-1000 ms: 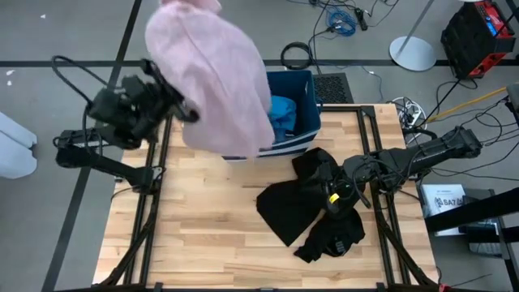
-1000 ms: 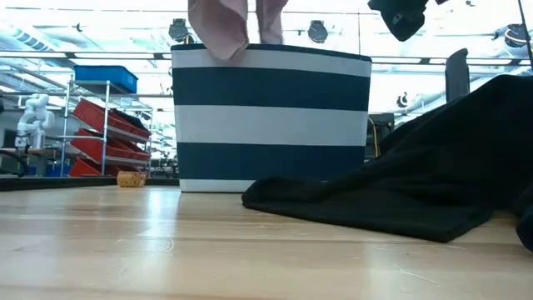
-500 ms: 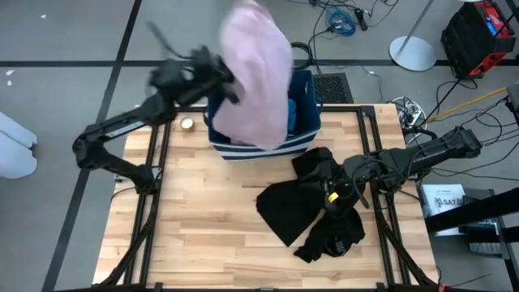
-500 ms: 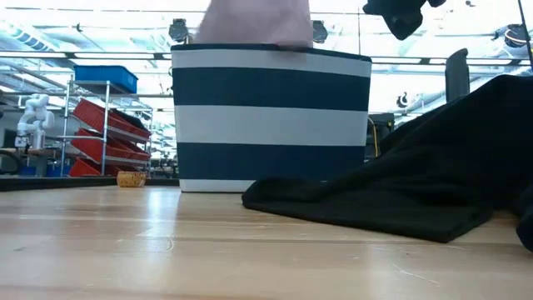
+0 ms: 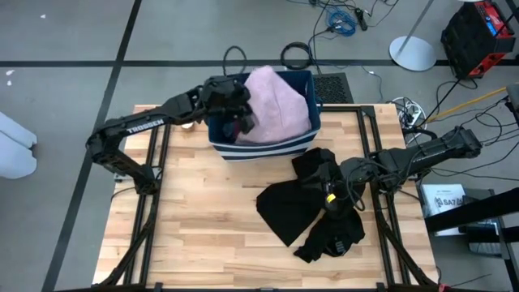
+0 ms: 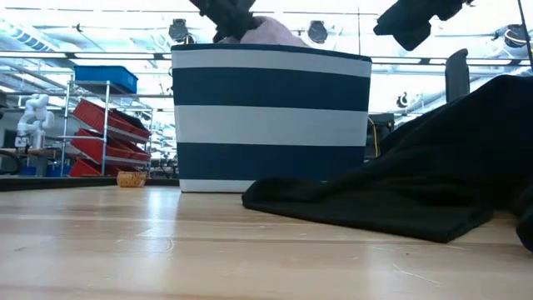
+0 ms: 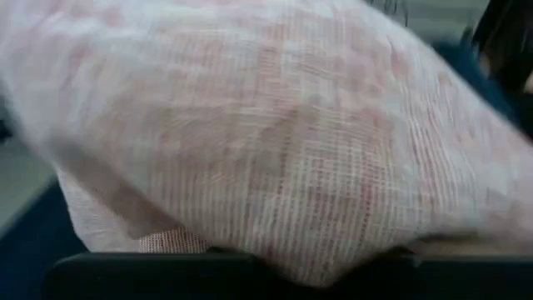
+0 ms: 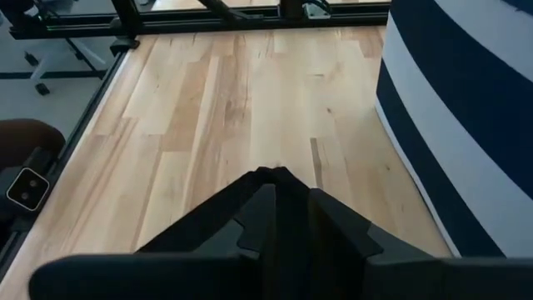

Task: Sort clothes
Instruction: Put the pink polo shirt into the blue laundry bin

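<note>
- A pale wooden table (image 5: 203, 219) sits on a grey floor, with shelving in the room behind.
- At its far edge stands the navy-and-white striped fabric bin (image 6: 271, 117). The pale pink garment (image 5: 280, 109) now lies inside it, heaped above the rim.
- My left fingers (image 5: 241, 118) are at the rim of the bin against that pink cloth. The fabric fills my wrist view, and they are still pinching it.
- My right fingers (image 8: 281, 204) are slightly open, over the black garments (image 5: 312, 211) heaped on the right of the table.
- By my reckoning the pink piece is nearly sorted; the black pile is left.
</note>
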Tool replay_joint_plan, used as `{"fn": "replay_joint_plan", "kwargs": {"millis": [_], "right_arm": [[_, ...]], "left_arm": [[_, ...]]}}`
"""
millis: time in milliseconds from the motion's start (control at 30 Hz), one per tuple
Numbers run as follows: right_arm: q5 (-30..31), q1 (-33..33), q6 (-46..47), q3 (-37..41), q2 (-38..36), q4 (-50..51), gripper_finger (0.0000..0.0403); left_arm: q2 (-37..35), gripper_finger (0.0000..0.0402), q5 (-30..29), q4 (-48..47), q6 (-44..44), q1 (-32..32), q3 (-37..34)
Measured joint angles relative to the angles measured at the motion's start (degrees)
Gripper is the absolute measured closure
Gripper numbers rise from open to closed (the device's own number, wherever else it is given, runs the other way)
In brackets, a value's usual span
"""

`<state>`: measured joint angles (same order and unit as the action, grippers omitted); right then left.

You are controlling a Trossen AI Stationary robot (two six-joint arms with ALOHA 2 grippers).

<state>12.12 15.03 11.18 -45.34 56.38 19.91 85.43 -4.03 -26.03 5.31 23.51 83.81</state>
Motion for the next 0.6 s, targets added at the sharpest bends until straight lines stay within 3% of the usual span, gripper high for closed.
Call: {"fn": "replay_joint_plan", "kwargs": {"millis": [400, 600], "right_arm": [[0.36, -0.09, -3.18, 0.0, 0.0, -2.17, 0.0339], [2.8, -0.43, -3.72, 0.0, -0.02, -3.03, 0.0339]], "left_arm": [[-0.01, 0.0359, -0.94, -29.86, -0.46, 0.04, 0.0], [-0.02, 0.0361, -0.08, -30.39, 0.04, -0.01, 0.0]]}}
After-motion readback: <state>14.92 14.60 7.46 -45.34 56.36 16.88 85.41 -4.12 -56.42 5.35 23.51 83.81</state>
